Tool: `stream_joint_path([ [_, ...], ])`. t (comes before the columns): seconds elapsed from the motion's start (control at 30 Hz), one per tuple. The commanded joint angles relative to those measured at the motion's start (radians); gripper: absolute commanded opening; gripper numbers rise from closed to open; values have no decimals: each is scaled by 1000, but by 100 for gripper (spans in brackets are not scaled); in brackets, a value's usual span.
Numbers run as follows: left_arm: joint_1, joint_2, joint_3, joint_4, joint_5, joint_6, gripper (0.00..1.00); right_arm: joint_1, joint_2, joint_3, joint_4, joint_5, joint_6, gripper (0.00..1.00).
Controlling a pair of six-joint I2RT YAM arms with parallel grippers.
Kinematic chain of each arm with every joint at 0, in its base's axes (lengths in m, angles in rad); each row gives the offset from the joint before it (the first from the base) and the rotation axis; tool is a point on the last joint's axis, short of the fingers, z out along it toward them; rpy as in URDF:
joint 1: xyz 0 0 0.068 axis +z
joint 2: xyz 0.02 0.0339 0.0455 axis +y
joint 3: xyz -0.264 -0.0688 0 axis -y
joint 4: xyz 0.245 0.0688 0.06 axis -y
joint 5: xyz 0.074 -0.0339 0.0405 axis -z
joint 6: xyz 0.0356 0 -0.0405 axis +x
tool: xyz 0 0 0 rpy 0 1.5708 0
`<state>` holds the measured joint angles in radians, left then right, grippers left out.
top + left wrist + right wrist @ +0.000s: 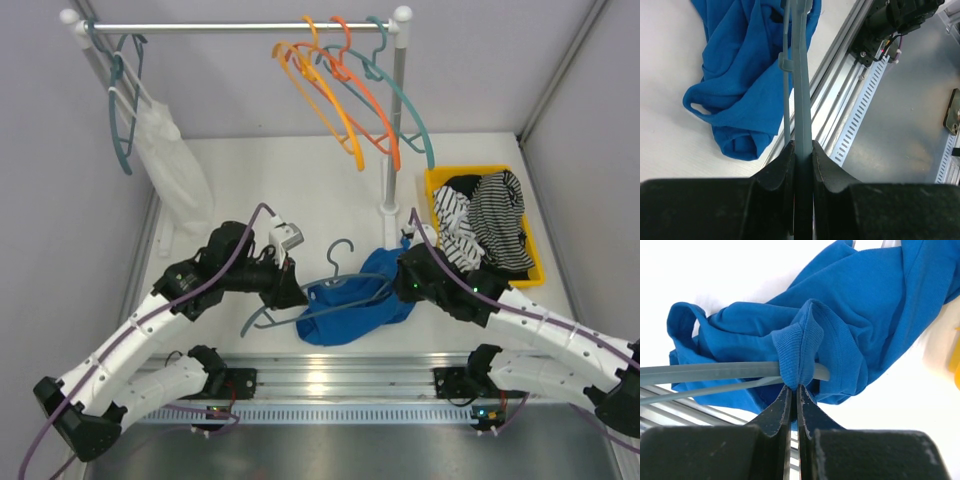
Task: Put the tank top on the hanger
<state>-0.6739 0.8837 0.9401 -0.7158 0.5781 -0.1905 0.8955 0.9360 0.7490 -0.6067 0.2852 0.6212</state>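
A white counter (300, 180) inside pale grey walls carried everything. The tank top (865, 330) lay bunched in a loose heap on it, between my two sets of jaws, with no clear top or bottom readable. My right jaws were clenched on a ribbed fold of its edge, strap or neckline I could not tell, pinched at the very tips. That fold draped over the hanger (801, 100) arm, which crossed just beyond those tips. My left jaws were clamped on the hanger's frame, its arm running straight out from between them over the blue cloth.

The hanger's long axis ran across the counter from my left jaws toward my right ones. Its hook pointed away from both, toward the back rail (240, 27).

I judged the step to be threading this edge over the hanger's end. To do it well, my left jaws should hold the frame still and slightly raised. My right jaws should draw the fold outward along the arm, past its tip, then settle it on the shoulder. Catching two layers would drag the whole heap.

Beyond my right jaws sat a yellow bin (440, 180) of striped garments (490, 220). Orange hangers (340, 110) and a white garment (175, 165) hung on the rail.
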Motion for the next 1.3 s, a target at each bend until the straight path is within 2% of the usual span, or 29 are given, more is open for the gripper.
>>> stream_joint_path([
  [0.0,-12,1,-30,182,8,-10,0,29,-23,62,-11,11,-3,0],
  [0.57,-85,-5,-297,686,43,-115,0,172,12,174,-24,83,46,1],
  [0.87,-113,101,-359,929,80,-168,0,195,23,199,-36,107,57,14],
  [1.0,-118,144,-365,978,86,-170,0,200,-6,207,-61,137,54,35],
  [1.13,-118,175,-363,1003,98,-168,0,200,-48,213,-91,160,54,47],
  [1.27,-118,213,-370,1052,118,-184,0,200,-101,205,-107,178,45,48],
])
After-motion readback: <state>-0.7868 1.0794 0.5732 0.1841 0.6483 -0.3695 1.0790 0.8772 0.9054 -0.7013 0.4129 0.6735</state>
